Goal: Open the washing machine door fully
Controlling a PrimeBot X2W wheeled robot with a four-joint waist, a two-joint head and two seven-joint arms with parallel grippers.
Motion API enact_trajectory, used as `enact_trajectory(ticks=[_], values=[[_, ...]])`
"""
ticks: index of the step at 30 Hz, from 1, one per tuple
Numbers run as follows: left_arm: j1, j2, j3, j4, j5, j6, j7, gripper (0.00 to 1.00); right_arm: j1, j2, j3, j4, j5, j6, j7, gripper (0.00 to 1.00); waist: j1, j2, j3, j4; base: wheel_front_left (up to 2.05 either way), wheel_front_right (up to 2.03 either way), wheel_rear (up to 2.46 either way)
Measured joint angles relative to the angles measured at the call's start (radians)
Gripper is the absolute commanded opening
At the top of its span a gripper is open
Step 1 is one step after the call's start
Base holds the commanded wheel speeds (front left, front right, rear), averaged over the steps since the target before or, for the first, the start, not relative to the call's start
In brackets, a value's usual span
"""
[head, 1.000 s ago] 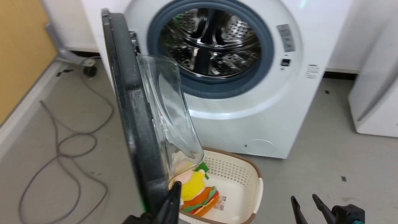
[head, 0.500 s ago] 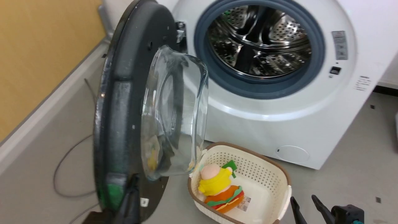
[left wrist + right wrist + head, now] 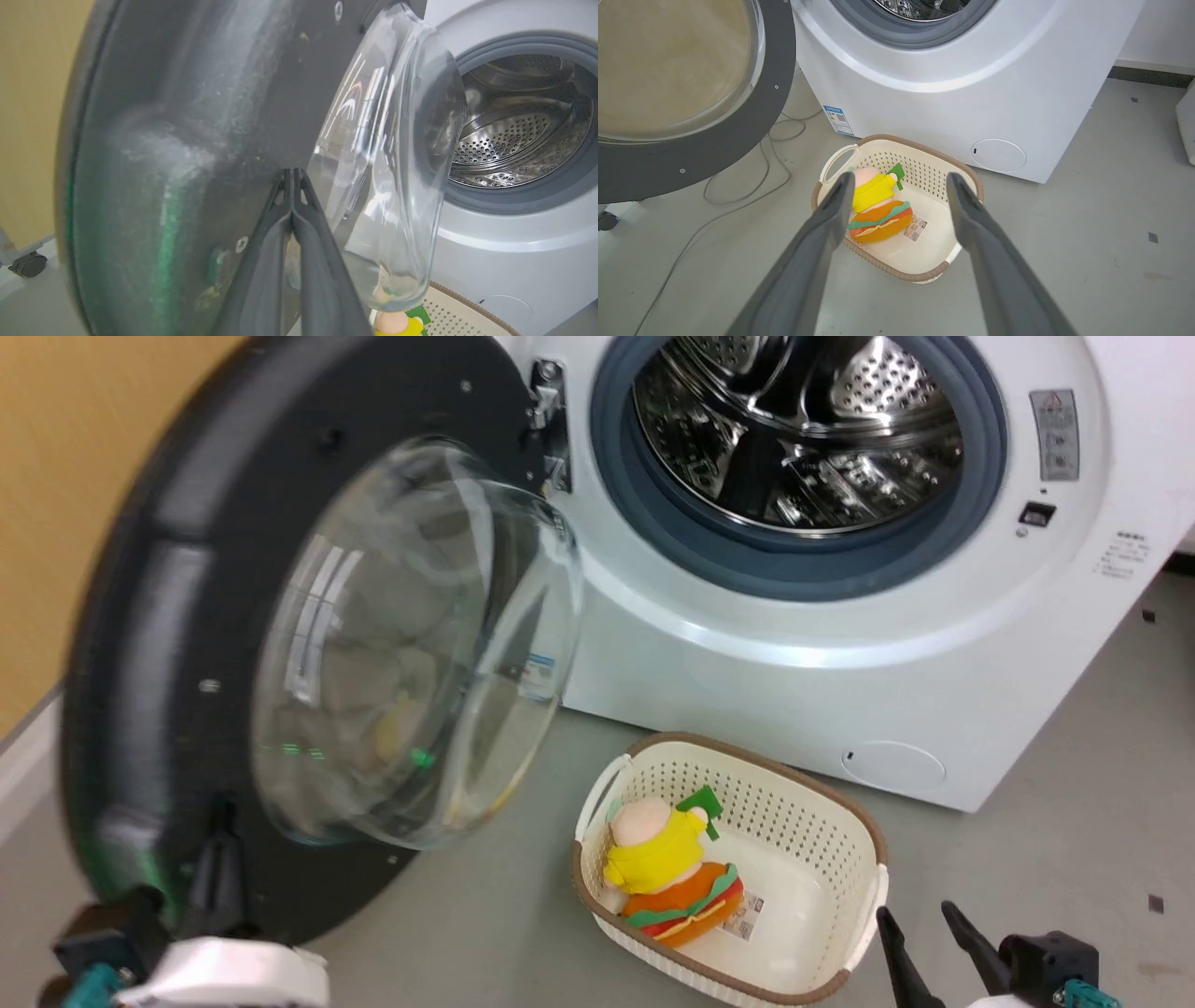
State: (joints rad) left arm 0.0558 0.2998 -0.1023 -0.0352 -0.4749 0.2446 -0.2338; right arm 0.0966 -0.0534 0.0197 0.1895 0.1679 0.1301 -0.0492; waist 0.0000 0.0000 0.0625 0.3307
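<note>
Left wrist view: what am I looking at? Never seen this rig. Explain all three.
A wheeled robot with two arms, each ending in a two-finger gripper. The left wrist view looks along the left gripper: shut, its tips at the inner face of the open washing machine door. The head view looks down from the robot's head at the washing machine. The right wrist view looks along the right gripper, open and empty, toward a basket on the floor holding a plush toy.

Head view from above, left wrist close to door [image 3: 154, 140], all views share basket [image 3: 803, 821]
</note>
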Motion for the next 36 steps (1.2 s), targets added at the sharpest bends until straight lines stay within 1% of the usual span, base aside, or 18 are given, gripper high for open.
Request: enact_trajectory(ticks=[9, 17, 19, 25, 28, 32, 36], values=[[-0.164, 0.049, 0.096, 0.249, -0.039, -0.106, -0.021, 0.0, -0.025, 0.0, -0.011, -0.01, -0.012, 0.0, 0.002, 1.0, 0.0, 0.0, 0.047, -0.023, 0.0, 0.0, 0.0], [-0.32, 0.089, 0.199, 0.479, -0.037, -0.174, -0.022, 0.0, -0.049, 0.0, -0.007, -0.031, -0.019, 0.0, -0.002, 1.0, 0.0, 0.0, 0.07, -0.035, 0.0, 0.0, 0.0], [-0.349, 0.093, 0.233, 0.523, -0.028, -0.178, -0.023, 0.0, -0.049, 0.0, -0.007, -0.031, -0.019, 0.0, -0.002, 1.0, 0.0, 0.0, 0.073, -0.037, 0.0, 0.0, 0.0], [-0.385, 0.093, 0.285, 0.598, 0.018, -0.208, -0.023, 0.0, -0.049, 0.0, -0.014, -0.029, -0.022, 0.0, -0.002, 1.0, 0.0, 0.0, 0.072, -0.038, 0.0, 0.0, 0.0], [-0.389, 0.084, 0.305, 0.612, 0.043, -0.218, -0.023, 0.0, -0.049, 0.0, -0.014, -0.022, -0.022, 0.0, -0.002, 1.0, 0.0001, 0.0, 0.065, -0.035, 0.0, 0.0, 0.0], [-0.376, 0.066, 0.329, 0.607, 0.088, -0.216, -0.023, 0.0, -0.049, 0.0, -0.007, -0.009, -0.017, 0.0, -0.007, 1.0, 0.0001, 0.0, 0.045, -0.039, 0.0, 0.0, 0.0], [-0.301, 0.035, 0.345, 0.551, 0.129, -0.212, -0.023, 0.0, -0.043, 0.0, -0.007, 0.005, -0.009, 0.0, -0.016, 1.0, 0.0, 0.0, 0.016, -0.043, 0.0, 0.0, 0.0]])
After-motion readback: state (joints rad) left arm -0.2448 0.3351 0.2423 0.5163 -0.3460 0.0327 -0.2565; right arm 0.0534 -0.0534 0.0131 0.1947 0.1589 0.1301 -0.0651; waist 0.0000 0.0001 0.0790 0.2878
